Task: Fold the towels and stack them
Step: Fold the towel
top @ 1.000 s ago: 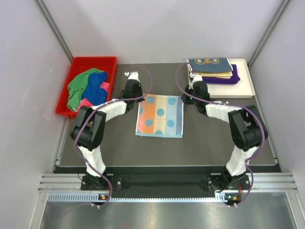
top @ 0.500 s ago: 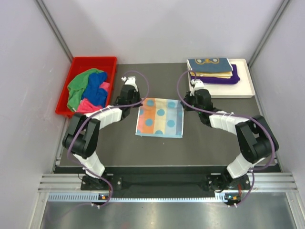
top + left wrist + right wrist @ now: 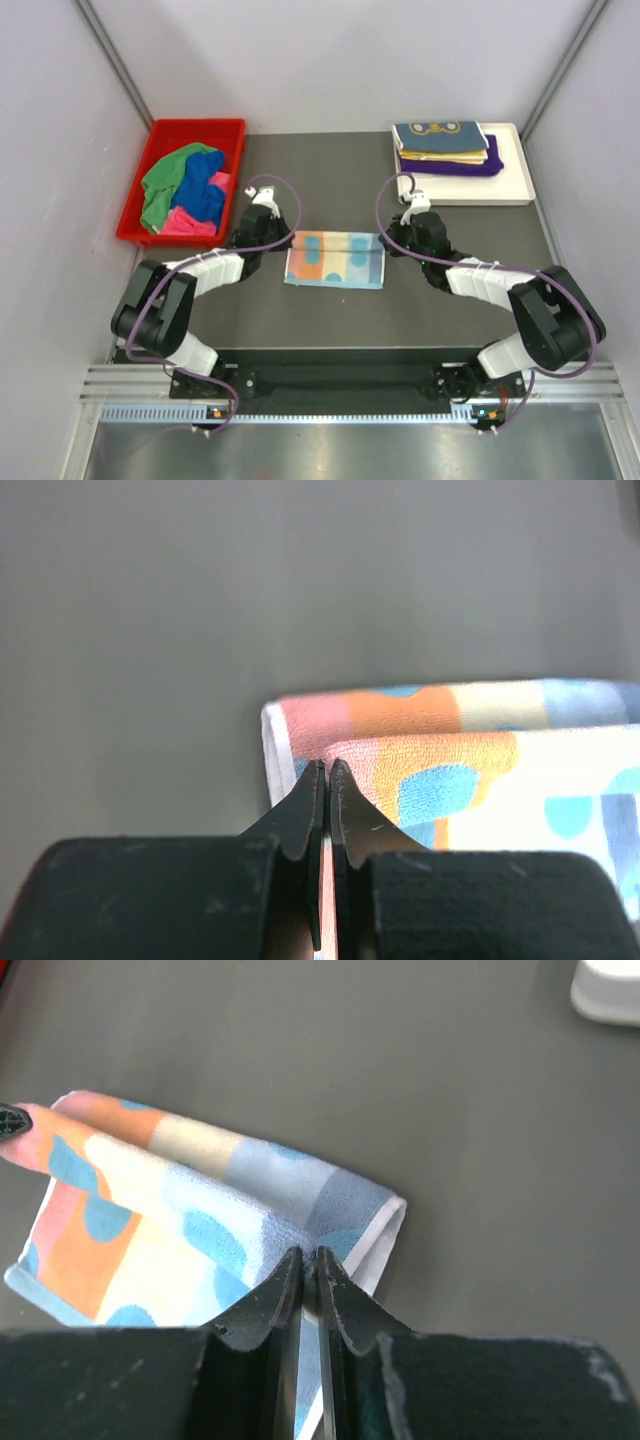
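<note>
An orange-pink towel with teal dots (image 3: 335, 258) lies mid-table, its far edge doubled over toward the near edge. My left gripper (image 3: 283, 243) is shut on that edge's left corner (image 3: 345, 755). My right gripper (image 3: 388, 246) is shut on its right corner (image 3: 330, 1245). In the left wrist view the left gripper (image 3: 327, 768) pinches the upper layer above the fold (image 3: 400, 705). In the right wrist view the right gripper (image 3: 309, 1256) pinches the towel's pale blue corner. Folded towels (image 3: 443, 148), navy on top, then yellow and purple, are stacked at the back right.
A red bin (image 3: 166, 133) at the back left holds loose green, blue and pink towels (image 3: 185, 190). The folded stack rests on a white tray (image 3: 510, 185). Grey side walls close in the dark table (image 3: 330, 310).
Both grippers have pulled the towel's far edge toward the near side, folding the flat towel roughly in half. Both arms drew back with it.
</note>
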Robot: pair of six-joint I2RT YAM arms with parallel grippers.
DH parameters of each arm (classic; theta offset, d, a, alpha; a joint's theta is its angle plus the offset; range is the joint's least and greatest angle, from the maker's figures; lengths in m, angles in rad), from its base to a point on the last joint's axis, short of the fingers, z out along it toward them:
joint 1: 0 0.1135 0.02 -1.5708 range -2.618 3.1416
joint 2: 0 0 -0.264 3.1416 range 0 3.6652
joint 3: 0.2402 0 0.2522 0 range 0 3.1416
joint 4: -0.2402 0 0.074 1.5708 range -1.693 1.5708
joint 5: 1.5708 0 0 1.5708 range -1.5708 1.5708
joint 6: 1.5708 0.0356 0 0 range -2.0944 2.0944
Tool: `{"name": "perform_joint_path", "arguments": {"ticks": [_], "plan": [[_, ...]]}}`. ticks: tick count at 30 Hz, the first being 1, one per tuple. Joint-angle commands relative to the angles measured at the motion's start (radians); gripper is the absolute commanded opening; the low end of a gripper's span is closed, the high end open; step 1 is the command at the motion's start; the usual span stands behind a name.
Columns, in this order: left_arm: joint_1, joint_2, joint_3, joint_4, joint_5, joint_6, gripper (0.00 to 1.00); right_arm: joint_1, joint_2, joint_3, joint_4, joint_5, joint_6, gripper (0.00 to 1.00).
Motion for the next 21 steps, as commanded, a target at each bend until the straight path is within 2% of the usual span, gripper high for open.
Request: {"name": "perform_joint_path", "arguments": {"ticks": [1,7,21], "plan": [[0.002,-0.065,-0.063,0.097,0.027,-0.035,0.01,0.026,-0.06,-0.044,0.059,0.015,0.035,0.1],[-0.006,-0.131,-0.14,0.112,0.035,-0.049,0.01,0.046,-0.117,-0.134,0.086,0.04,0.061,0.1],[-0.02,-0.193,-0.198,0.103,0.04,-0.058,0.02,0.089,-0.162,-0.205,0.104,0.064,0.092,0.1]]}}
